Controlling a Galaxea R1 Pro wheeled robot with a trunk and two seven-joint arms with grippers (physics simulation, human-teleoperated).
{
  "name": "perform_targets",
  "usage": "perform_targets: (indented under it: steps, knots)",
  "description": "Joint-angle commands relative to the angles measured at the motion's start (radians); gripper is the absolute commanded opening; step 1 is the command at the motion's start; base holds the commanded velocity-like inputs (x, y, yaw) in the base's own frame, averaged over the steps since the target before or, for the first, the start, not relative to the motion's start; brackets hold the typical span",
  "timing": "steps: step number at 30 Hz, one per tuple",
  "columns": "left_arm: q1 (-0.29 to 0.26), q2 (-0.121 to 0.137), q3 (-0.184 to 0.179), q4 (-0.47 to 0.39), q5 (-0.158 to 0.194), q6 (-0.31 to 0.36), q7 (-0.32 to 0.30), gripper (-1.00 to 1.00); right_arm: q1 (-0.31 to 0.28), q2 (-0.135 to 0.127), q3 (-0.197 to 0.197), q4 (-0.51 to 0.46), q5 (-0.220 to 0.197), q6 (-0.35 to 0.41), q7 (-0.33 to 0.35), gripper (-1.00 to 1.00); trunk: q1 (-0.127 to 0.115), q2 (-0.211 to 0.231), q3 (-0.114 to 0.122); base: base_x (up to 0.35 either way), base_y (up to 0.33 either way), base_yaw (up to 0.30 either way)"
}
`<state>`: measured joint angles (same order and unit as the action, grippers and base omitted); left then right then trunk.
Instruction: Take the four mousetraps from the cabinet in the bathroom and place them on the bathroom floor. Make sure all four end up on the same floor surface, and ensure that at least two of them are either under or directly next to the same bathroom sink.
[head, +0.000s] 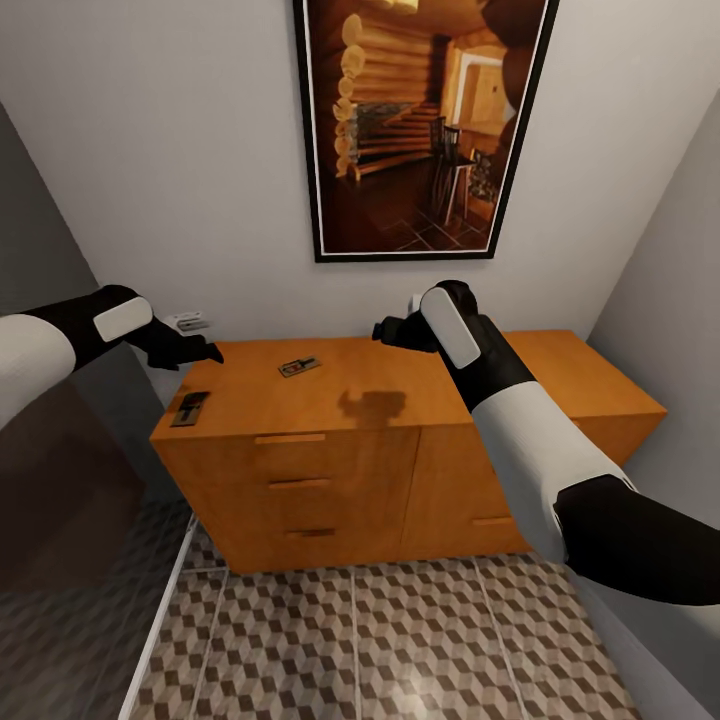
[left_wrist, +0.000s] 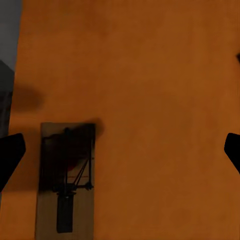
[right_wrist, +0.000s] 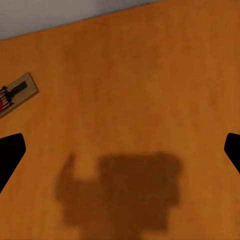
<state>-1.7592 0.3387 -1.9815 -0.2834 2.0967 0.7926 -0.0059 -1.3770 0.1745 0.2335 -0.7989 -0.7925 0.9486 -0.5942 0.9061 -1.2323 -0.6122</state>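
The left gripper (head: 205, 352) hangs open above the cabinet's (head: 400, 400) left end, over one mousetrap (head: 190, 408). A second mousetrap (head: 299, 366) lies mid-top. The right gripper (head: 385, 330) hovers open above bare wood.

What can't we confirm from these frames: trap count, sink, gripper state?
- Trap count: two mousetraps lie on the cabinet top, one near its left edge, one mid-top; the other two cannot be located.
- Sink: outside all views.
- Drawer contents: fronts closed.
- Fingers: cut by wrist-frame edges, wide apart.
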Motion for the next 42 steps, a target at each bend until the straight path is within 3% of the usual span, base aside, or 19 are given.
perform_targets:
  steps: [1,13,32,42]
  knots:
    - [-0.002,0.001,-0.007,-0.002,0.005,0.0,-0.001,1.0,-0.001,0.0,0.002,0.0,-0.01,0.001,-0.01,1.0,0.0,-0.001,-0.001,0.0,0.0,0.0]
    - [0.0,0.024,-0.008,-0.001,0.001,0.0,0.0,1.0,0.0,0.0,0.002,0.008,-0.01,0.0,-0.01,1.0,0.0,-0.001,-0.001,0.0,0.0,0.0]
    - [0.012,0.031,-0.009,-0.002,0.0,0.002,0.0,1.0,0.0,0.0,0.009,0.015,-0.01,-0.001,-0.01,1.0,0.0,-0.001,-0.001,0.0,0.0,0.0]
    - [0.012,0.031,-0.01,-0.004,0.0,0.003,0.0,1.0,0.0,0.0,0.009,0.015,-0.01,-0.001,-0.01,1.0,0.038,-0.071,-0.032,0.0,0.0,0.0]
